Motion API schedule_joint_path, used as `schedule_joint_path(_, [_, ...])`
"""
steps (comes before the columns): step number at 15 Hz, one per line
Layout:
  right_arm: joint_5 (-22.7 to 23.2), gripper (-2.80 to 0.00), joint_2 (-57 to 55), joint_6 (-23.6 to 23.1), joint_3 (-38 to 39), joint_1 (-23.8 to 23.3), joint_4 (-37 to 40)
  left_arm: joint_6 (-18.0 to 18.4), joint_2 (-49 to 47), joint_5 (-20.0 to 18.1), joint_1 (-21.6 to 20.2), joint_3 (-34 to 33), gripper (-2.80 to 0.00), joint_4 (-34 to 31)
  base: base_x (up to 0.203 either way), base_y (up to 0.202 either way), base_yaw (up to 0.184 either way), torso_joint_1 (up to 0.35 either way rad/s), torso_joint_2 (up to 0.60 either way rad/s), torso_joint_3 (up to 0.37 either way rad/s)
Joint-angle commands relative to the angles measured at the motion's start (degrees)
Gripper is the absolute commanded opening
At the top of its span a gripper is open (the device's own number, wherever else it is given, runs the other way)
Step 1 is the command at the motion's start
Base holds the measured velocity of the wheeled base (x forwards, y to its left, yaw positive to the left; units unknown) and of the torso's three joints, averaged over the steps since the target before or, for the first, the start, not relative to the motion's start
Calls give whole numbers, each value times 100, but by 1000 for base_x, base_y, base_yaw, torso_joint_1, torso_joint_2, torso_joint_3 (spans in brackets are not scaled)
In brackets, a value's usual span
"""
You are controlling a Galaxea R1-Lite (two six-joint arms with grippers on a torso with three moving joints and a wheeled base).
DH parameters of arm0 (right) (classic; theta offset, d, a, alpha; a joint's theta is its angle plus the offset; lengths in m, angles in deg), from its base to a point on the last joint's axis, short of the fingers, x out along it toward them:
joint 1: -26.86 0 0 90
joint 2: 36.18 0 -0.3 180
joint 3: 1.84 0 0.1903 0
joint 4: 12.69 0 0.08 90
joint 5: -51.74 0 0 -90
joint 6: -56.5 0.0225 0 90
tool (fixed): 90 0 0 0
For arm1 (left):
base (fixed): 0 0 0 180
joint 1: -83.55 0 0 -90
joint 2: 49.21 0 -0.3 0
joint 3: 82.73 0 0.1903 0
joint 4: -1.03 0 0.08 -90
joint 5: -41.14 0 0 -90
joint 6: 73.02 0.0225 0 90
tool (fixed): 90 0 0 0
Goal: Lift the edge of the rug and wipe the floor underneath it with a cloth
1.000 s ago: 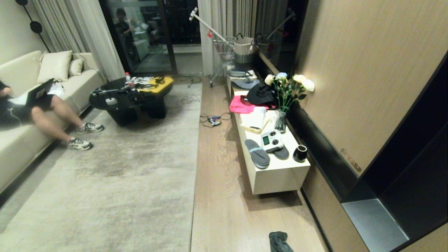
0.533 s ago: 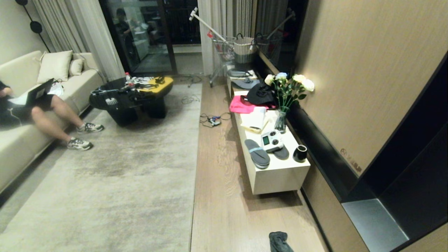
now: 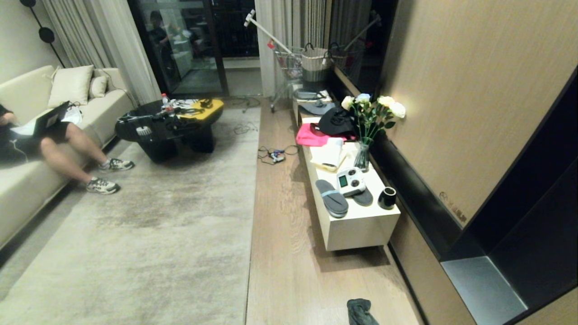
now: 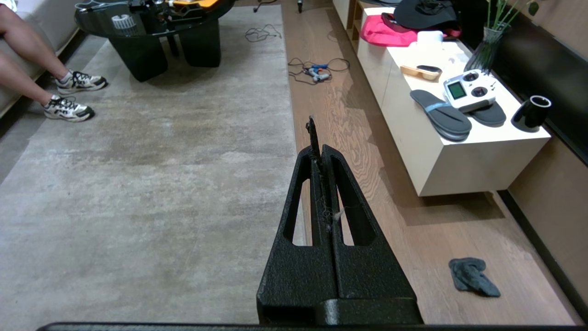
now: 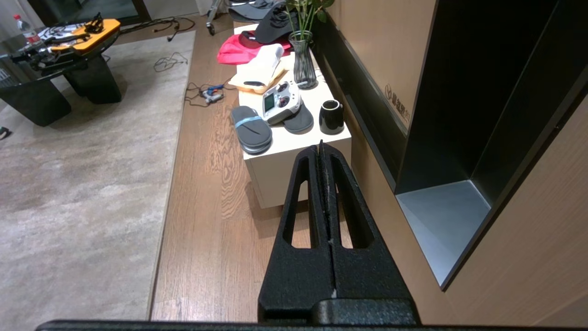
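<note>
Right now your left gripper [image 4: 317, 138] and right gripper [image 5: 321, 154] are both pinched closed on nothing, the cloth [image 3: 360, 311] lies crumpled on the floor [image 3: 284, 253] beside the flat rug edge [image 3: 251, 234], and the vase [image 3: 361, 156] on the cabinet [image 3: 361, 225] holds flowers [image 3: 372, 108].

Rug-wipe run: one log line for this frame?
phase: pre-start | cloth: on floor, untouched | rug edge: flat | left end effector: shut, empty | right end effector: shut, empty
</note>
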Motion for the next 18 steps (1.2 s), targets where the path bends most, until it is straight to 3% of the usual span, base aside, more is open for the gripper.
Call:
schedule_joint_path(1, [-1,-280,-9,9,0,1,-2,-2,-4,4,-1,0,-280,5,0,0,0,0,0,0])
schedule_joint_path(18, [-1,-280,-9,9,0,1,-2,-2,-4,4,-1,0,-280,5,0,0,0,0,0,0])
